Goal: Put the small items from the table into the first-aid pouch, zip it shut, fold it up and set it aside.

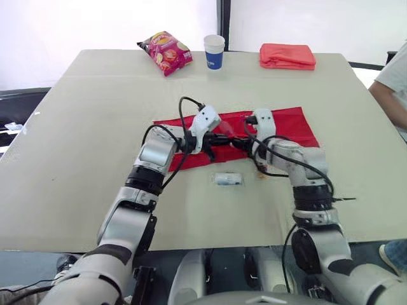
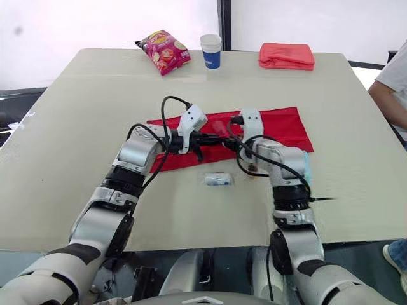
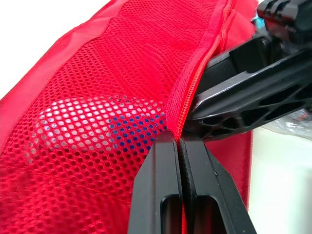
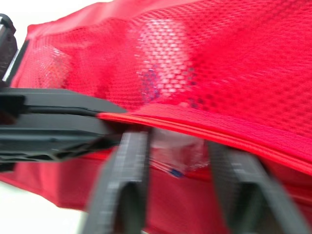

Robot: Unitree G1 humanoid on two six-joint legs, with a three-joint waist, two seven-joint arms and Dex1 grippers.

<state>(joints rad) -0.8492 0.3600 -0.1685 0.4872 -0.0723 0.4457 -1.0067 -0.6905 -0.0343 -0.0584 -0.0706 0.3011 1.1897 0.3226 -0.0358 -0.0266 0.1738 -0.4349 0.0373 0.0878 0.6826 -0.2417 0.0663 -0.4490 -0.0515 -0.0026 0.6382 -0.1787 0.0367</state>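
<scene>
The red first-aid pouch (image 1: 286, 127) lies opened flat on the table. My left gripper (image 3: 179, 139) is shut on the zip edge of its mesh pocket (image 3: 122, 73), holding that edge up. Through the mesh I see a white item with blue print (image 3: 78, 122) inside the pocket. My right gripper (image 4: 178, 141) meets the left one from the other side at the pocket's mouth, its fingers open around a clear plastic packet (image 4: 175, 153). A small white roll (image 1: 227, 180) lies on the table just in front of the pouch, apart from both grippers.
At the table's far edge lie a pink snack bag (image 1: 165, 53), a blue-and-white paper cup (image 1: 214, 52) and a folded red cloth (image 1: 287, 56). A person's arm (image 1: 389, 95) shows at the right edge. A small amber item (image 1: 262, 175) lies beside my right arm.
</scene>
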